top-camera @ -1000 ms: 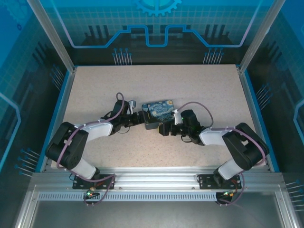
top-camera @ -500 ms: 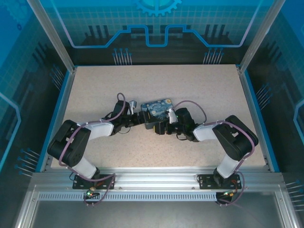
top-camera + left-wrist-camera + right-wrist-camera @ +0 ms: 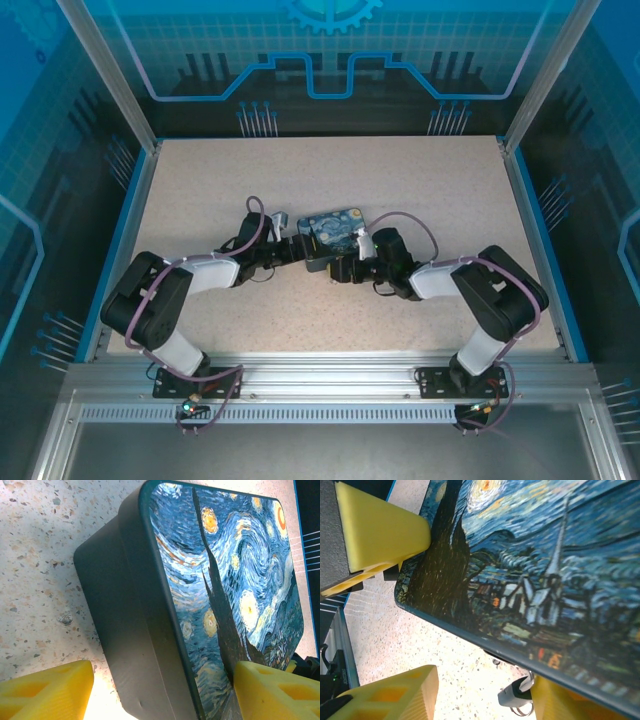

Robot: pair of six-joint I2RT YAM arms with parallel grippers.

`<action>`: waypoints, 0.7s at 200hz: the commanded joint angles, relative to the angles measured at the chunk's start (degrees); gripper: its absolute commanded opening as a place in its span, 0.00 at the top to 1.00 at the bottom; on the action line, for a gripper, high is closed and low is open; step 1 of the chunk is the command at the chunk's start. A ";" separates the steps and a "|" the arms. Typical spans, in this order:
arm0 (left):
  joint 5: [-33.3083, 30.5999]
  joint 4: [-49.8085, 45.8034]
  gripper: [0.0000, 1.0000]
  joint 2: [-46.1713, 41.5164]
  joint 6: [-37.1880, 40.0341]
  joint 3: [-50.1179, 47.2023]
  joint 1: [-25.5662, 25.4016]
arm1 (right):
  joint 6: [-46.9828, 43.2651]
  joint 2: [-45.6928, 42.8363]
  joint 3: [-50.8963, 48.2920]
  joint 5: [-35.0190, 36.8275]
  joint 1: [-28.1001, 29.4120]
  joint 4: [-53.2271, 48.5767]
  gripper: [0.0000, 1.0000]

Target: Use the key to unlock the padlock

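A starry-night painted tin (image 3: 332, 230) lies mid-table. My left gripper (image 3: 298, 247) stands open across the tin's (image 3: 150, 630) left end. One yellow finger (image 3: 45, 690) is clear of the dark side wall and the other finger (image 3: 275, 690) is over the lid. My right gripper (image 3: 343, 268) is at the tin's near edge, open. The padlock (image 3: 517, 696), a small grey body with a thin ring, hangs under the tin's rim (image 3: 470, 630), against the right-hand finger (image 3: 555, 702) of my right gripper (image 3: 480, 690). A wide gap separates it from the other finger (image 3: 385, 695). The key is out of view.
The speckled table (image 3: 450, 190) has free room behind and to the right of the tin. Blue side rails (image 3: 530, 230) and an aluminium frame bound it. The left gripper's yellow finger (image 3: 380, 530) sits on the lid's corner in the right wrist view.
The right arm has slid left and forward to the tin's near edge, and its jaws have narrowed. The left arm and the tin have stayed where they were.
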 commanded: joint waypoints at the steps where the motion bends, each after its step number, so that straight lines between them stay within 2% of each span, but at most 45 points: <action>1: 0.97 -1.05 0.25 1.05 -0.06 -0.87 0.31 | -0.66 -1.47 -0.93 -0.47 -0.61 0.80 0.52; 76: 0.81 -1.07 0.25 0.65 -0.18 -0.87 0.31 | -0.57 -0.01 -0.30 -0.29 -0.78 0.52 0.72; 140: 0.19 -1.18 0.25 1.09 0.15 -1.22 0.31 | -0.79 -0.67 -1.68 0.46 -1.05 -0.10 0.77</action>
